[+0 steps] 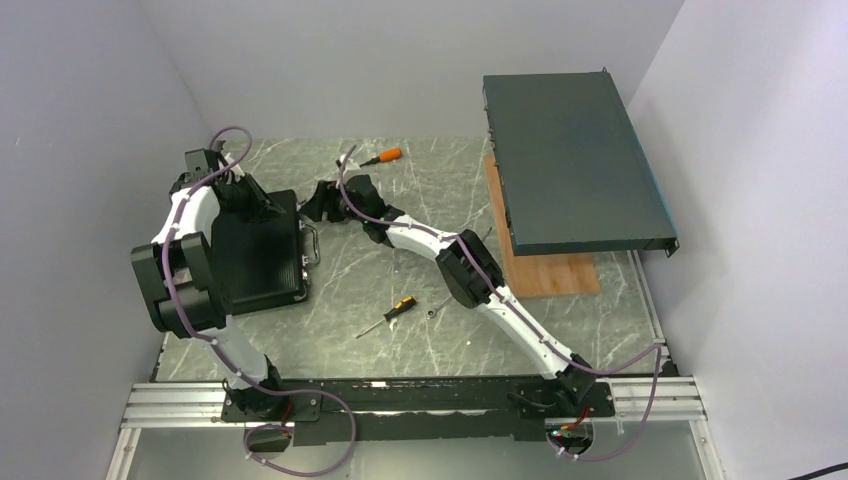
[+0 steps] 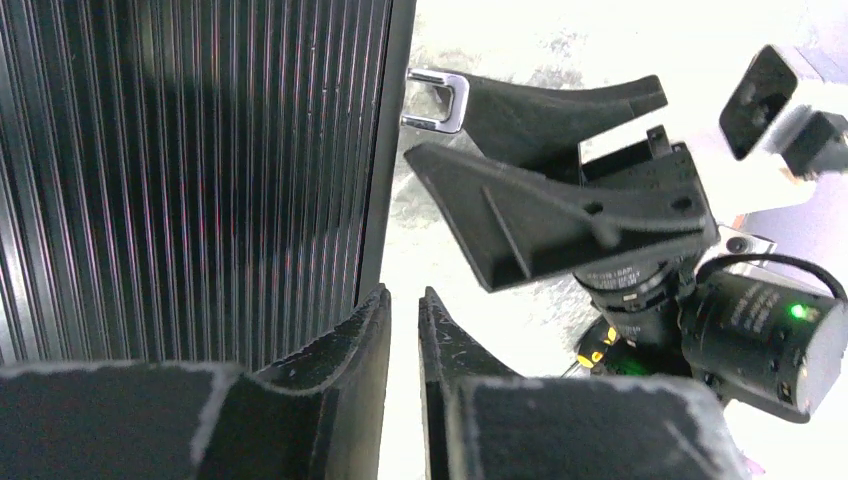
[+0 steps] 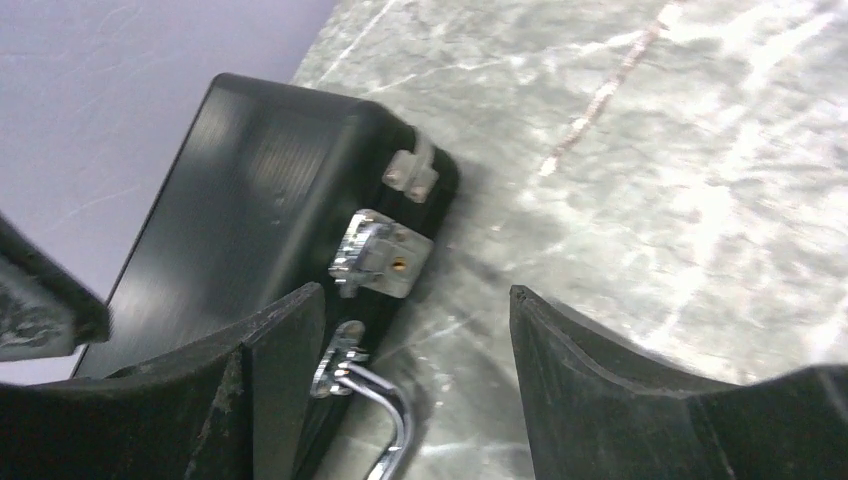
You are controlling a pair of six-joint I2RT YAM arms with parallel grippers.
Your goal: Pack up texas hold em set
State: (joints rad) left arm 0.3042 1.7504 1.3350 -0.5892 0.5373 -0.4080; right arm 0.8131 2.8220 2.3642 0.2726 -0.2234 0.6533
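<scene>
Holds right gripper (image 3: 420,370) wide open and empty just off the front of the closed black case (image 3: 250,190), with chrome handle (image 3: 390,430) showing between the fingers and latch (image 3: 378,255) just beyond. Stretches right arm (image 1: 470,270) low and leftward across the marble table (image 1: 330,350). Poises left gripper (image 2: 405,320) at the edge of the ribbed lid (image 2: 200,170), parted narrowly and gripping nothing.

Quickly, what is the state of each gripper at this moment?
Left gripper: barely open, narrow gap, holding nothing.
Right gripper: open wide near the case, holding nothing.
</scene>
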